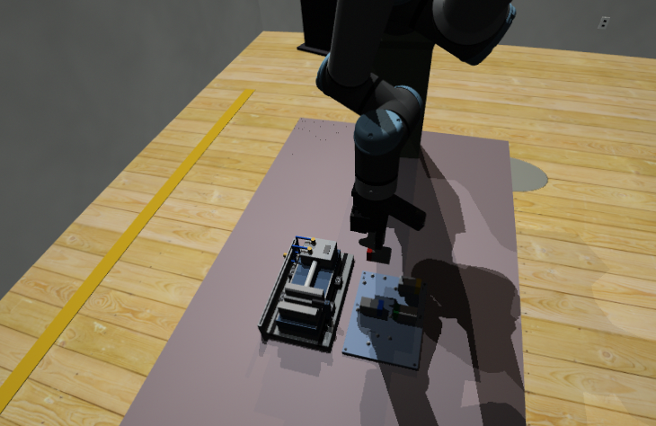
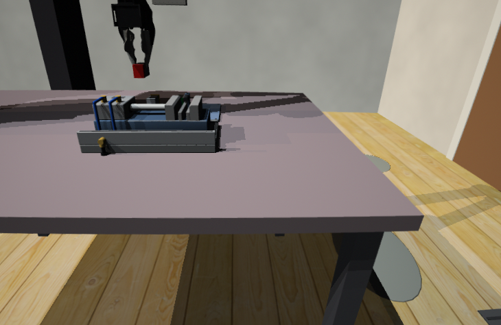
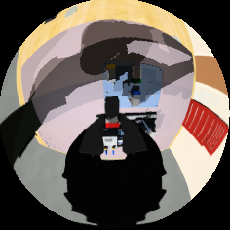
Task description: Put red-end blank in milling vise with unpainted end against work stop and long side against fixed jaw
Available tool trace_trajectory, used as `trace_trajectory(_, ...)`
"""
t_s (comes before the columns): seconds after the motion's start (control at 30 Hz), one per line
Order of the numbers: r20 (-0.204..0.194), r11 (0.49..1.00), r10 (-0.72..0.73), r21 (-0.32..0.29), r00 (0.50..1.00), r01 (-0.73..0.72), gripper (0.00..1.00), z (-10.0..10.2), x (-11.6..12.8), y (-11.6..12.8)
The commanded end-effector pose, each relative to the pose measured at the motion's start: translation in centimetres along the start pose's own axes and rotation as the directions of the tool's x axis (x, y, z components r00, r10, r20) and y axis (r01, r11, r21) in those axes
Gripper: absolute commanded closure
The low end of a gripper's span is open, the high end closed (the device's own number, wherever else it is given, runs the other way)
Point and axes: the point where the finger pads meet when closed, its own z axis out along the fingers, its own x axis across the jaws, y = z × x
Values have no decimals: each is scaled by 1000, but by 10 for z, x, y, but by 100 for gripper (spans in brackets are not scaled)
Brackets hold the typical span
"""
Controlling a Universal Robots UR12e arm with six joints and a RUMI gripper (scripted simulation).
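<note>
My gripper is shut on the blank with the red end and holds it in the air above the table, between the vise and the plate. In the exterior view the gripper hangs high above the vise with the red end showing below the fingers. In the wrist view the blank sticks out ahead of the fingers, its red end near them. The milling vise sits on the table to the left, with blue hoses at one end block. The space between its jaws holds no blank.
A grey plate to the right of the vise carries other blanks, one with a blue end, one green and one yellow. The arm's shadow lies over the plate and the table's right side.
</note>
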Motion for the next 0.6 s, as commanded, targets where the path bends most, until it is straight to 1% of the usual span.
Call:
trace_trajectory(0.0, 0, 1000, 0, 0, 1000, 0, 100, -2, 0, 0)
trace_trajectory(0.27, 1, 1000, -1, 0, 1000, 1, 100, -2, 2, 2)
trace_trajectory(0.57, 3, 1000, -2, 0, 1000, 2, 100, 3, 14, 16)
